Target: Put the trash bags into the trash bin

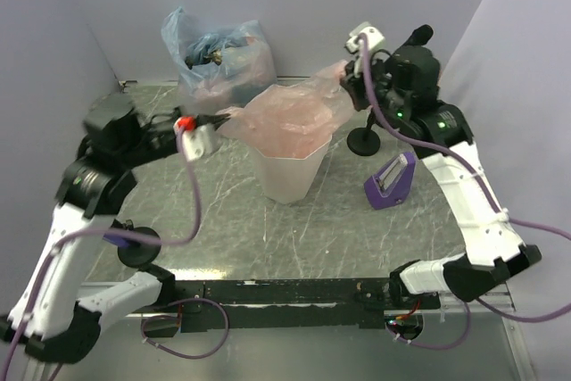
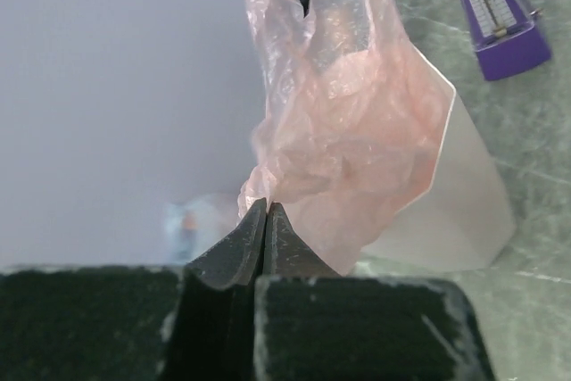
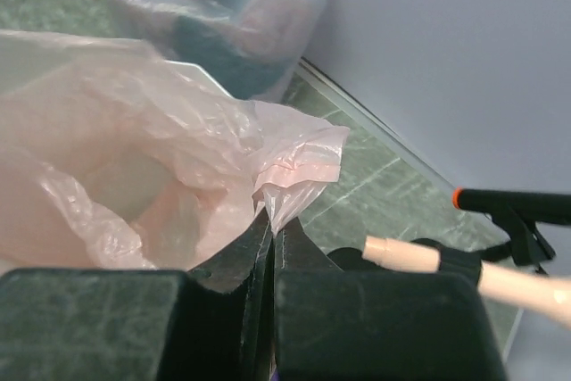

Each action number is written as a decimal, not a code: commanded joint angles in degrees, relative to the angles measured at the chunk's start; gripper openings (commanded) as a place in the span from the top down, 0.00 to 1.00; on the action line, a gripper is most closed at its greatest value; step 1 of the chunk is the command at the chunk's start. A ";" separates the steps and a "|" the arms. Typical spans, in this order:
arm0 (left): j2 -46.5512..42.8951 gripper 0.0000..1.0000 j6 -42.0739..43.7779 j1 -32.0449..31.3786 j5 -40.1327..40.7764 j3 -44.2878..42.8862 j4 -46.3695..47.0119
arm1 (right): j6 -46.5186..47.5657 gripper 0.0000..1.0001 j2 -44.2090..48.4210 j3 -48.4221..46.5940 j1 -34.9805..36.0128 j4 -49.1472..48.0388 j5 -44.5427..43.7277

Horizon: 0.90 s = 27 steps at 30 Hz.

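L gripper [image 2: 266, 211] was clamped on the pink bag [image 1: 294, 113] at its left edge, R gripper [image 3: 271, 220] pinched the right edge. Bag hung stretched betw. them, sagging into the white bin [image 1: 287, 176] mid-table; stuffed bluish bag [image 1: 214, 55] behind.

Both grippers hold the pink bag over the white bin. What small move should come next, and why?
Probably lower both grippers a little, together. The left gripper and the right gripper are each shut on an opposite edge of the pink bag, which is spread across the mouth of the trash bin. Lowering should let the bag sink inside.
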<state>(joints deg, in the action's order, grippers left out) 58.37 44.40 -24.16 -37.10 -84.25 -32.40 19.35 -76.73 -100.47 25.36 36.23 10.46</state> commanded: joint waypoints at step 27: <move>-25.32 0.99 29.78 0.26 16.44 36.33 -7.79 | -8.54 1.00 25.75 38.24 -6.03 -8.80 3.78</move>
<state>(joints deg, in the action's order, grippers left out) 34.15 76.40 -24.08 -25.10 -52.31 -50.41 11.73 -51.90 -63.35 20.18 32.88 17.15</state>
